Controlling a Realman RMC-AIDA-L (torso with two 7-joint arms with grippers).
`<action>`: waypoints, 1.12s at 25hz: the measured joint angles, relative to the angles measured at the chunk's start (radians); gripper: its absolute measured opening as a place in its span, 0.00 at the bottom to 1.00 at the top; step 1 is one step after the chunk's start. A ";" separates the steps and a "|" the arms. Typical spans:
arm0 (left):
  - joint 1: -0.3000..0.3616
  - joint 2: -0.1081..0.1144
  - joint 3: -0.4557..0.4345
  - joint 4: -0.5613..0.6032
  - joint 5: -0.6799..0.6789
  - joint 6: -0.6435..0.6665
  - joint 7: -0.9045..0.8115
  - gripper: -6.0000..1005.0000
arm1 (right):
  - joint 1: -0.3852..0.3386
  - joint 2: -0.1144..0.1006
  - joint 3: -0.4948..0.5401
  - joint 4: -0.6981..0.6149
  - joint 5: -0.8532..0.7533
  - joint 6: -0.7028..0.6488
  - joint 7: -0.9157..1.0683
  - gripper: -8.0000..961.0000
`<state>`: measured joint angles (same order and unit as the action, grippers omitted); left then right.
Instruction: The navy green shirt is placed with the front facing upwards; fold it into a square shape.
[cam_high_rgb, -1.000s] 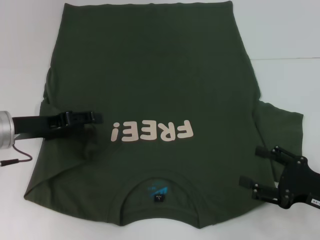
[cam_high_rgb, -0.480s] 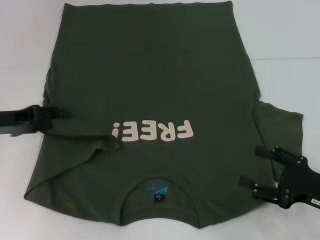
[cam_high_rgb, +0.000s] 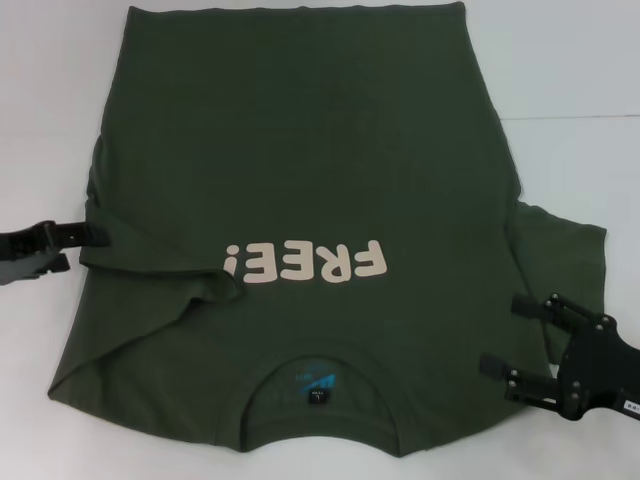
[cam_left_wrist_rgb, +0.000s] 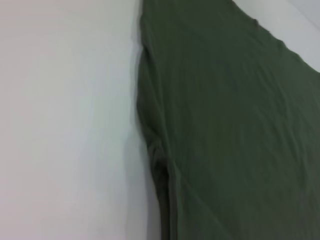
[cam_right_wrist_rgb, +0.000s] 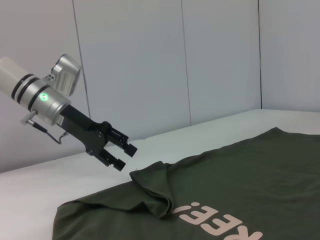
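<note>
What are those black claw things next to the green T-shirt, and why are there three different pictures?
Those claws are a robot's two hands, called grippers. One picture comes from a camera on its head, looking down. The other two come from cameras on its wrists. A navy green shirt with the word FREE! lies front up on a white table. The left sleeve is already folded in over the shirt. The left gripper hangs open in the air at the shirt's left edge, holding nothing. The right gripper waits open by the right sleeve, which still lies flat. The left wrist picture shows only cloth and table. The robot's job is folding the shirt into a square.
</note>
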<state>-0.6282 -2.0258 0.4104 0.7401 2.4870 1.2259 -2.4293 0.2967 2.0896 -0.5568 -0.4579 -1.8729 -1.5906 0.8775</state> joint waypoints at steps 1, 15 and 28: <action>0.000 -0.002 0.000 -0.006 -0.002 -0.007 0.001 0.79 | -0.001 0.001 0.000 0.000 0.000 0.000 0.000 0.96; -0.012 -0.035 0.010 -0.060 -0.004 -0.134 0.008 0.79 | -0.001 0.000 0.000 0.002 0.000 -0.001 0.000 0.96; -0.039 -0.041 0.010 -0.093 -0.008 -0.173 0.009 0.78 | 0.001 -0.001 0.000 0.001 0.000 0.001 -0.001 0.96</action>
<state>-0.6669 -2.0672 0.4204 0.6476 2.4788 1.0531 -2.4201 0.2975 2.0891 -0.5568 -0.4567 -1.8729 -1.5900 0.8767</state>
